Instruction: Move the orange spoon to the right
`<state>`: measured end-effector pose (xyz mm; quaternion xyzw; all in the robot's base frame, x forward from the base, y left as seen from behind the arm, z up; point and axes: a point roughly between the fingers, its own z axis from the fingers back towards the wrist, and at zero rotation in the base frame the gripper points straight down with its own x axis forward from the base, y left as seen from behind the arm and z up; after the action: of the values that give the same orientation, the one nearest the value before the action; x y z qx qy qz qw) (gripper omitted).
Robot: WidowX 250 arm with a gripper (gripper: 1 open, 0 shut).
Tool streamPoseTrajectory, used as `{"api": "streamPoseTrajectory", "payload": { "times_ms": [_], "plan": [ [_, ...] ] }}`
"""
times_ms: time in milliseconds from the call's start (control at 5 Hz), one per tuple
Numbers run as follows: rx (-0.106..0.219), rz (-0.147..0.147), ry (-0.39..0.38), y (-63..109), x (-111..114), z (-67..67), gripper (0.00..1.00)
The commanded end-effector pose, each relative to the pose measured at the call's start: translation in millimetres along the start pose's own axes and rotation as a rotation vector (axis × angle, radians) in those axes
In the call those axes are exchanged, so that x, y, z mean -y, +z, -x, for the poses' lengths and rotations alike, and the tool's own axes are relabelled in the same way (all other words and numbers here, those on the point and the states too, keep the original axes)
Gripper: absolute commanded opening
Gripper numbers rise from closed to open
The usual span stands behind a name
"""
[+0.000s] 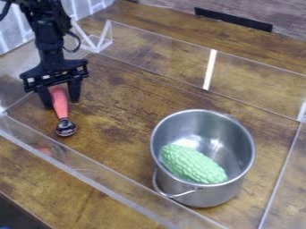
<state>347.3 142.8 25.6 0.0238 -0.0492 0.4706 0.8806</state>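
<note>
Closing on the orange-red plastic-handled spoon (pixel 61 109) with the black metal hand (pixel 57 101), near the brown wooden surface's (pixel 131 125) left edge!

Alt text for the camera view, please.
A black gripper, at upper left, has its fingers around the orange handle of a spoon on a wooden table. At lower right stands a steel pot with a bumpy green vegetable inside.
</note>
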Motion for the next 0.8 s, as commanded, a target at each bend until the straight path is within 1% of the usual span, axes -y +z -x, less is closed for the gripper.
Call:
{"api": "streamPoseTrajectory", "payload": {
  "times_ms": [0, 200, 600],
  "plan": [
    [0.034, 0.024, 0.028, 15.0, 0, -15.4, 0.00],
    [0.034, 0.018, 0.042, 17.0, -3, -22.1, 0.00],
    [0.034, 0.004, 0.119, 24.0, -27, -38.1, 0.00]
  ]
}}
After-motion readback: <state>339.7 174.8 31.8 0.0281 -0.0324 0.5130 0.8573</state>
